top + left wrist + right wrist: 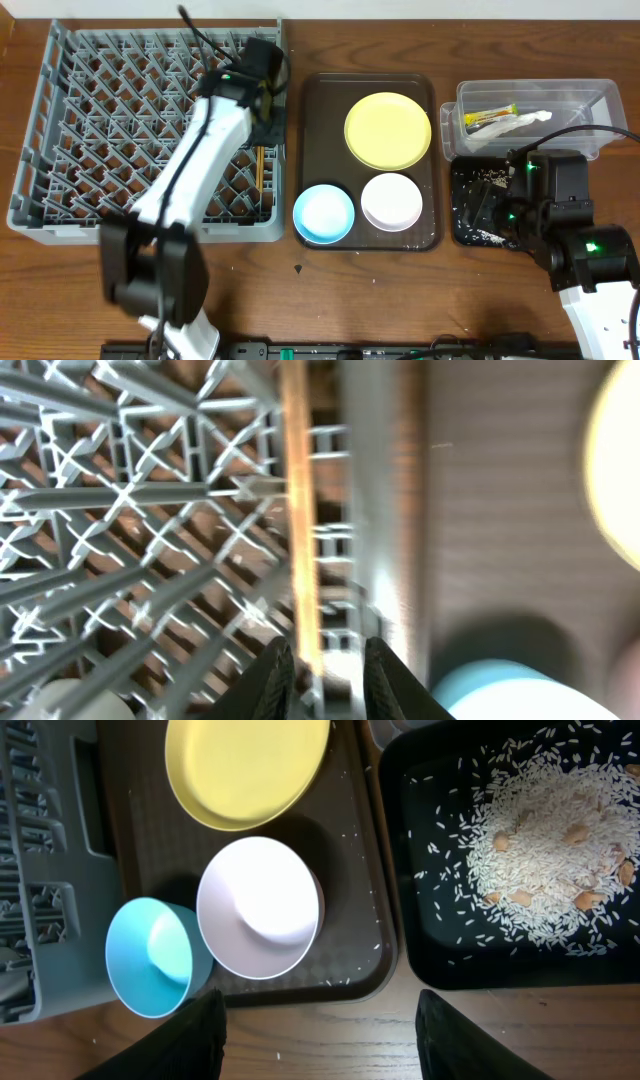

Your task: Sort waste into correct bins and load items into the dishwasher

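Reaching across the grey dish rack (60, 150), the left arm sets its left gripper (327, 660) at the rack's right wall. Its jaws stand slightly parted around the wooden chopsticks (300, 540), and blur hides any contact. The right gripper (320, 1010) hangs partly open and holds nothing, above the table edge between the brown serving tray (320, 120) and the black tray (430, 960) of rice scraps (550, 830). The snack wrapper (490, 117) lies in the clear tub (600, 100), its print too small to read.
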Controlling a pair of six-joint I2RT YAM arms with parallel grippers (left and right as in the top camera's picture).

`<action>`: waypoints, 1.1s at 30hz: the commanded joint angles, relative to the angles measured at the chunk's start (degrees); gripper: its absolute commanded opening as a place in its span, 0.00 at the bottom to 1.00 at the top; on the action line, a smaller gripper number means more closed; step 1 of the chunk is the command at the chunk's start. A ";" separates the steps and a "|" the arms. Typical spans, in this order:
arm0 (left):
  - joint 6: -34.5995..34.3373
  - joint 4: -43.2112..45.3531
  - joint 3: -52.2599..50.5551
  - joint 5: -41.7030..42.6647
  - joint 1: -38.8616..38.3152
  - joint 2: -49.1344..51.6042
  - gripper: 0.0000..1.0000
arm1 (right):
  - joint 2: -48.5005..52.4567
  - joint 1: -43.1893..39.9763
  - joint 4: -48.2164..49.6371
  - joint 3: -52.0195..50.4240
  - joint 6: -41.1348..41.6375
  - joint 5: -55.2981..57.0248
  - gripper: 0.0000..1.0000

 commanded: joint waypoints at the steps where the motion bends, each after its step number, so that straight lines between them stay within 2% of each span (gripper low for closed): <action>1: 0.09 -1.73 2.05 12.74 -2.43 -7.48 0.26 | 0.00 -0.44 0.07 0.31 0.35 -0.28 0.59; 3: 0.09 -2.58 1.90 15.82 -4.83 -8.59 0.27 | 0.00 -0.44 0.07 0.31 0.35 -0.28 0.59; 6: 0.11 -3.02 1.27 16.22 -9.14 -8.31 0.33 | 0.00 -0.44 0.02 0.31 0.35 -0.28 0.59; 12: 0.15 2.64 -3.45 16.06 -17.07 -4.31 0.52 | 0.00 -0.44 -0.02 0.31 0.35 -0.28 0.62; 16: 0.15 8.79 -5.60 14.19 -18.91 0.37 0.55 | 0.00 -0.44 -0.07 0.31 0.35 -0.31 0.63; 22: 0.15 11.39 -5.66 16.79 -19.71 8.72 0.55 | 0.00 -0.44 -0.26 0.31 0.35 -0.28 0.63; 27: 0.24 12.85 -5.66 18.93 -21.09 14.25 0.53 | 0.00 -0.44 -0.22 0.31 0.37 -0.31 0.63; 31: 0.39 13.09 -5.66 19.08 -22.25 17.40 0.39 | 0.00 -0.44 -0.26 0.31 0.35 -0.31 0.63; 33: 0.37 13.51 -5.66 19.06 -22.32 17.70 0.21 | 0.00 -0.44 -0.24 0.31 0.35 -0.31 0.63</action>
